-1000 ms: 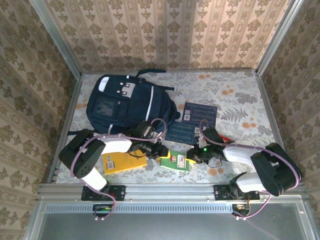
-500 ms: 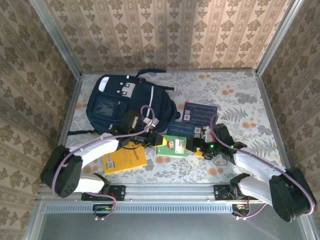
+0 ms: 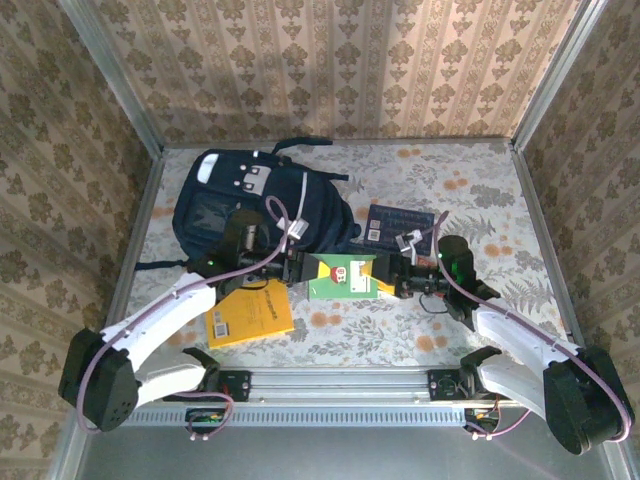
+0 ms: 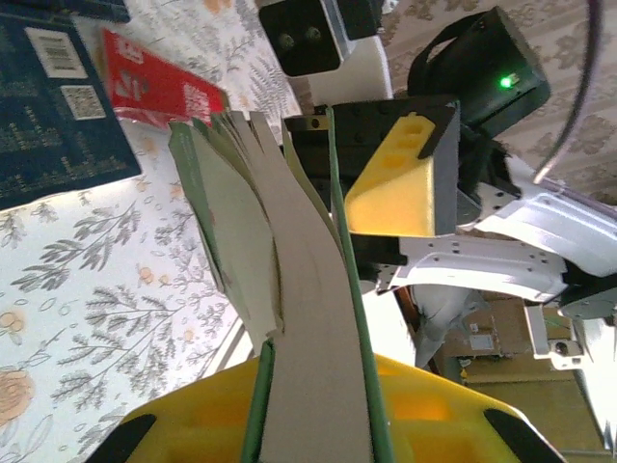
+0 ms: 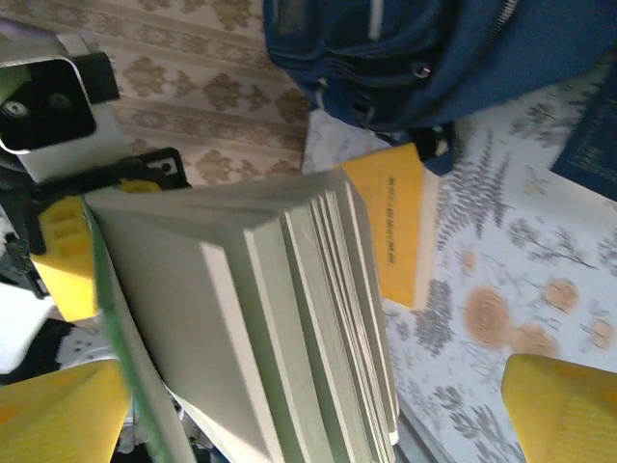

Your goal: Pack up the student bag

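From where I stood, the big change was that the green book (image 3: 340,276) had come up off the front of the table (image 3: 480,200) and travelled toward the student bag (image 3: 255,205). A second earlier it had been lying low near the arms' bases. Now it hung between the two grippers, just beside the bag's near edge. The left gripper (image 3: 302,270) was clenched on the book's left end, and its wrist view showed cover and pages pinched between its own yellow fingers (image 4: 193,434). The right gripper (image 3: 388,275) had just let go. Its jaws, tight a moment before, stood spread wide, and in its own wrist view one finger (image 5: 569,410) sat well clear of the page edges (which fanned apart a little on that side). So the book's weight seemed to rest on the left arm alone. I took that as a handover still under way, with the right arm to close on the book again and take it over. The bag itself lay where it had been, flat at the far left of the table, and from above I couldn't make out an open mouth on it. A yellow book (image 3: 248,315) lay near the front left and blue booklets (image 3: 400,222) just right of the bag, both apparently not yet packed, so the job looked to be in its early part.
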Available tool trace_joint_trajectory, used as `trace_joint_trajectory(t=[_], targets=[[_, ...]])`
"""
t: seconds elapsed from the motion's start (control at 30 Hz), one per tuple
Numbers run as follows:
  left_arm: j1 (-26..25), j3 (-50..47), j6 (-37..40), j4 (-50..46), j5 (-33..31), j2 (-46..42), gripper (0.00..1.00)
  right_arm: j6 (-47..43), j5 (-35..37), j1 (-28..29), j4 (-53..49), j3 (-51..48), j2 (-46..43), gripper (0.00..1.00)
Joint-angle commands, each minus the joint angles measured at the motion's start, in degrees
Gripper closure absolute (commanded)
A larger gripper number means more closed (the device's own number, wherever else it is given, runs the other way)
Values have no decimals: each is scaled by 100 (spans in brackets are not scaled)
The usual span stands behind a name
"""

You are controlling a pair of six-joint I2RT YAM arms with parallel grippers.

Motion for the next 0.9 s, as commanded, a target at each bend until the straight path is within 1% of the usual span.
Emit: trace_joint_trajectory(t=[0.0, 0.1, 0.27, 0.5, 0.87], targets=[[-17, 286, -247, 294, 240, -243, 100, 439, -238, 129, 818, 32, -123, 0], [-87, 382, -323, 327, 185, -311, 100, 470, -136, 330, 840, 108, -147, 0], [-278, 486, -418, 449, 69, -343, 100, 704, -86, 661, 1277, 110, -126, 0], [-306, 525, -390, 450, 3, -239, 100, 926, 88, 761, 1534, 43, -568, 0], [-91, 461, -180, 206, -24, -220, 100, 827, 258, 752, 987, -14, -1010, 15]])
